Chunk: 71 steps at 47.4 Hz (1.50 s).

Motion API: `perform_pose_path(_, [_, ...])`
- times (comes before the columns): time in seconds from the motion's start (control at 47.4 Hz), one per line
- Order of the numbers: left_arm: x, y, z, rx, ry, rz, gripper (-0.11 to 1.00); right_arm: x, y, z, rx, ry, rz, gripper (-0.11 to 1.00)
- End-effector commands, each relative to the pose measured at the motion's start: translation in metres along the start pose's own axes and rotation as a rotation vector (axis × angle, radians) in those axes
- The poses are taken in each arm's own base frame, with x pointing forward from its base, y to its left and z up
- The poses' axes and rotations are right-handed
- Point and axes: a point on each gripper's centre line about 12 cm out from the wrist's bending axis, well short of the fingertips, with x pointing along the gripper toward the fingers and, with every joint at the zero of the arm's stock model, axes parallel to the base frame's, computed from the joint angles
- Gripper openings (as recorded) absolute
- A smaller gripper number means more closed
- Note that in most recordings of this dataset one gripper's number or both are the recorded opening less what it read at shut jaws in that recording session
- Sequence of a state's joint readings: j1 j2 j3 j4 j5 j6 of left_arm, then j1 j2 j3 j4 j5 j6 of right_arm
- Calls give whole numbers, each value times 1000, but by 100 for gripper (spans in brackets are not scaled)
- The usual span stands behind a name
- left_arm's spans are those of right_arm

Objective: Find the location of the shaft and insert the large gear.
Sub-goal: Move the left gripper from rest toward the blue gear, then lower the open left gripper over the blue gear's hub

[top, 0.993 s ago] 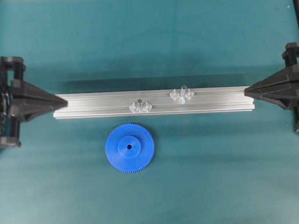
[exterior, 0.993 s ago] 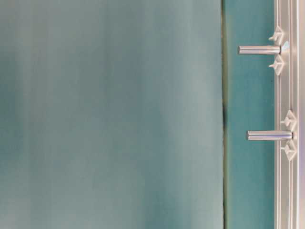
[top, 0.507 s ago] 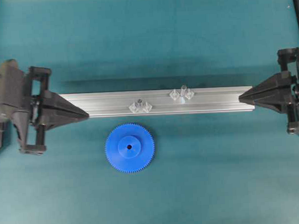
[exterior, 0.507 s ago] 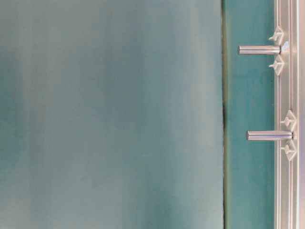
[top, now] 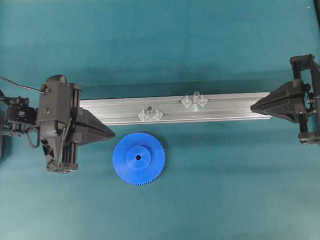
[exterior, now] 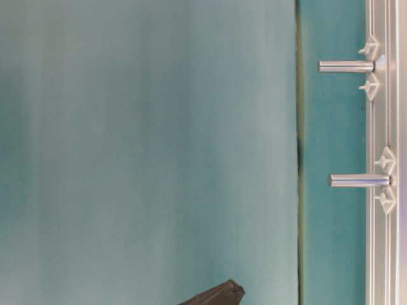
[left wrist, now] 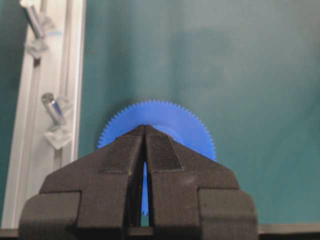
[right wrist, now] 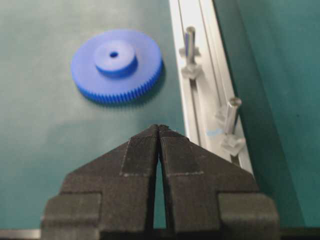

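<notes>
- Both my grippers are closed on nothing: left gripper (top: 112,135) has its tip just beside the gear's left edge, right gripper (top: 253,106) points at the right end of the rail.
- Each one has two black fingers (left wrist: 162,150) with ribbed pads, making a wedge shape.
- One large gear (top: 138,158) lies flat on the teal mat (top: 221,191), just in front of the rail: bright blue plastic, fine teeth, a raised round hub with a small hole.
- One long aluminium rail (top: 228,107), grooved, lies across the table.
- Two thin metal pegs stand on it, each between two clear diamond-shaped pieces: the shaft (top: 196,96) near the middle, the other peg (top: 148,110) left of it, nearer the gear.
</notes>
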<state>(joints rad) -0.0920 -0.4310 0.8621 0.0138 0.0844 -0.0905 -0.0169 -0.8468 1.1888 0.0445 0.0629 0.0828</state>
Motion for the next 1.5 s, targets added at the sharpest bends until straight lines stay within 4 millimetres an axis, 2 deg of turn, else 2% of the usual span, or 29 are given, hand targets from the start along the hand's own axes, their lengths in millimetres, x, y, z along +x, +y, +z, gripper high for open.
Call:
perform_pose_path(0.0, [-1, -3, 14, 4, -32, -8, 0, 2, 0, 9, 12, -13, -4, 3])
perform_pose_path(0.401, [15, -4, 8, 6, 91, 0, 0, 9, -6, 0, 41, 30, -30, 3])
perform_pose_path(0.929, [63, -9, 5, 15, 293, 8, 0, 10, -8, -16, 42, 106, -40, 3])
perform_pose_path(1.478, [101, -19, -2, 35, 455, 4, 0, 10, -9, -20, 43, 124, -43, 3])
